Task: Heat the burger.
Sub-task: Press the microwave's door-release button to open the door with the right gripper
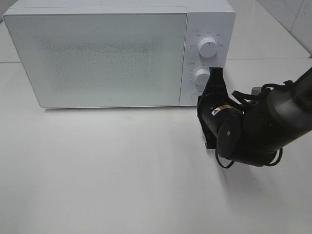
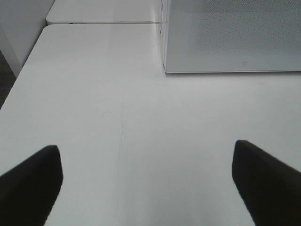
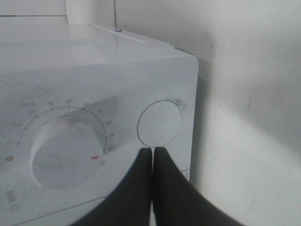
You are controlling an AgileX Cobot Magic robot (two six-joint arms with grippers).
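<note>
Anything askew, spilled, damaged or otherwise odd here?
Nothing stands out. The microwave sits upright on the table, door closed; the right gripper, shut, points at its round button.

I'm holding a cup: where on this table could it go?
The bare table in front of the microwave door, left of the right arm. Crowded at the knobs, where the right gripper points.

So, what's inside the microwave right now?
Can't tell. The door of the microwave is shut and its speckled panel shows nothing inside; the burger isn't visible in any view.
</note>
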